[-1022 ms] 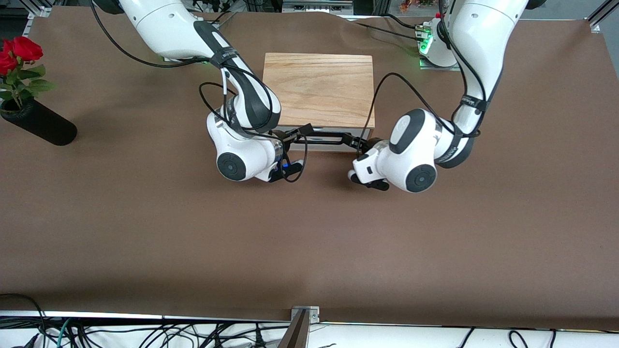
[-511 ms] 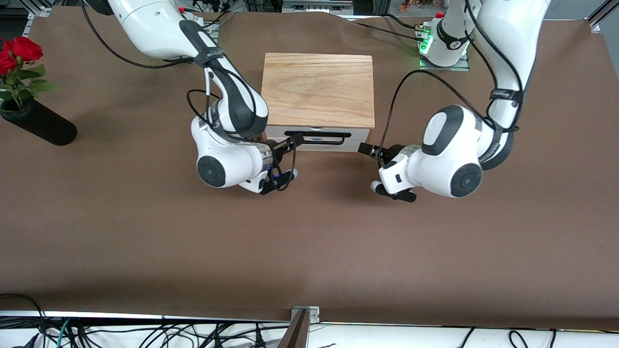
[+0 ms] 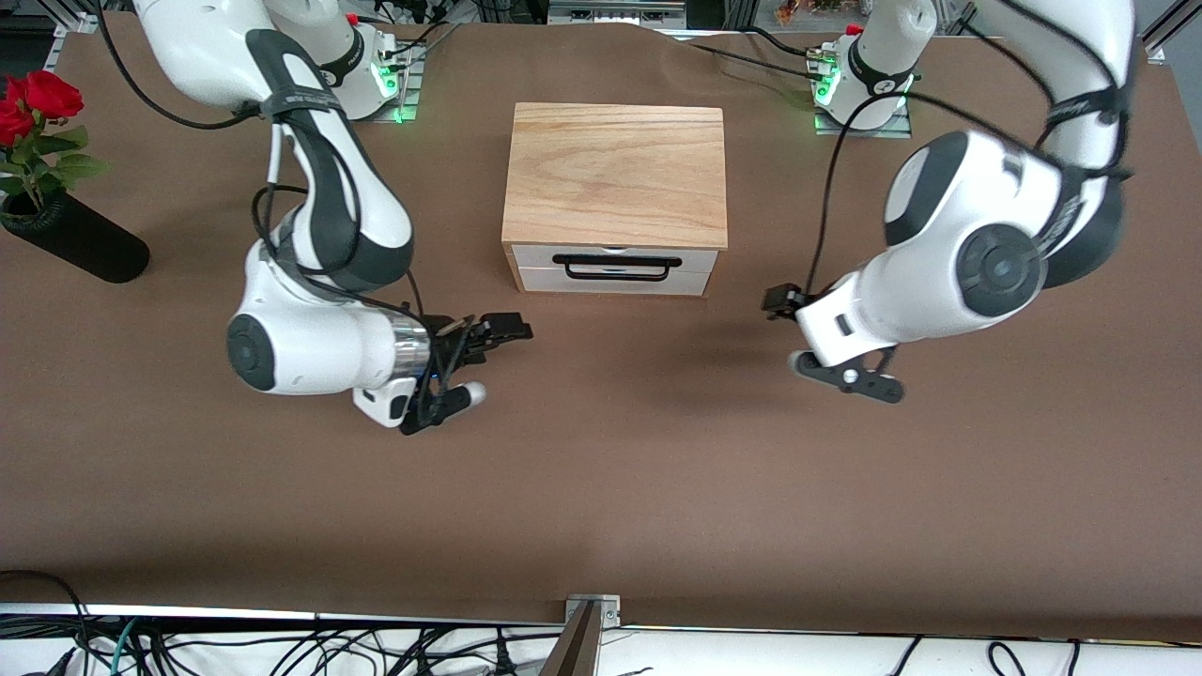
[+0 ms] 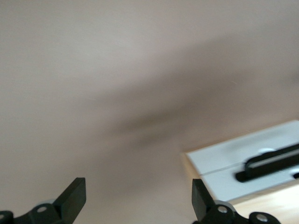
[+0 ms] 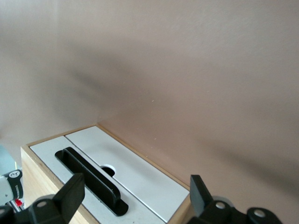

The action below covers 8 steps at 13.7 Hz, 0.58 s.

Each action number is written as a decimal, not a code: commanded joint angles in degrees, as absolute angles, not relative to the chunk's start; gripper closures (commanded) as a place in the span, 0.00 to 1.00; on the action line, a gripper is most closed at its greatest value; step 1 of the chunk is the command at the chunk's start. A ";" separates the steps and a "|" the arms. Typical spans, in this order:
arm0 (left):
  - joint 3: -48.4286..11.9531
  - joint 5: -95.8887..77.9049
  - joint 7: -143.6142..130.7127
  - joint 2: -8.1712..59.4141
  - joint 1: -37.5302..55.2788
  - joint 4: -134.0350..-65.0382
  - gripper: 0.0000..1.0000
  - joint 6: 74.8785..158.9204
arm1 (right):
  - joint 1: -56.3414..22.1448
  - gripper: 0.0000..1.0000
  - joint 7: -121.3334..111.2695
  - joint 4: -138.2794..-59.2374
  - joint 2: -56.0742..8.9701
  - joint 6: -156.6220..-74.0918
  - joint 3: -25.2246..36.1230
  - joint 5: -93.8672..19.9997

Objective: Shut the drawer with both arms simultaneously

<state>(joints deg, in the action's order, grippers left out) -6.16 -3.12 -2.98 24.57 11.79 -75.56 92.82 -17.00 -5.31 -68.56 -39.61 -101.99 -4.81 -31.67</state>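
Note:
The drawer (image 3: 615,280) sits pushed into the wooden box (image 3: 615,174), its white front flush with the box's frame and its black bar handle (image 3: 615,268) free. My right gripper (image 3: 512,330) hovers high over the bare table toward the right arm's end, apart from the drawer, open and holding nothing. In the right wrist view the open gripper (image 5: 135,193) faces the drawer's front (image 5: 140,172) and handle (image 5: 88,175). My left gripper (image 3: 778,300) hangs over the table toward the left arm's end, open (image 4: 138,200), with the drawer's front (image 4: 229,163) off to one side.
A black vase (image 3: 80,246) with red roses (image 3: 38,103) lies at the right arm's end of the table. The arm bases (image 3: 376,75) (image 3: 859,84) stand farther from the front camera than the box. Brown table (image 3: 601,469) stretches toward the camera.
Both grippers have drawn back from the drawer's front and handle, each swinging out toward its own end of the table. The drawer has stayed in the box.

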 commanded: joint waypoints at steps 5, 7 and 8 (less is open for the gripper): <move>-5.98 5.80 -3.16 7.85 3.17 -83.04 0.00 92.29 | -16.70 0.00 -9.13 -73.02 -31.92 -100.90 1.22 -25.06; -3.97 4.84 -3.16 4.50 2.64 -87.52 0.00 92.63 | -15.13 0.00 -9.23 -77.58 -28.32 -103.52 2.63 -24.08; -3.43 1.96 -3.16 2.74 2.29 -89.98 0.00 94.03 | -13.38 0.00 -9.40 -79.87 -26.73 -105.62 2.64 -23.91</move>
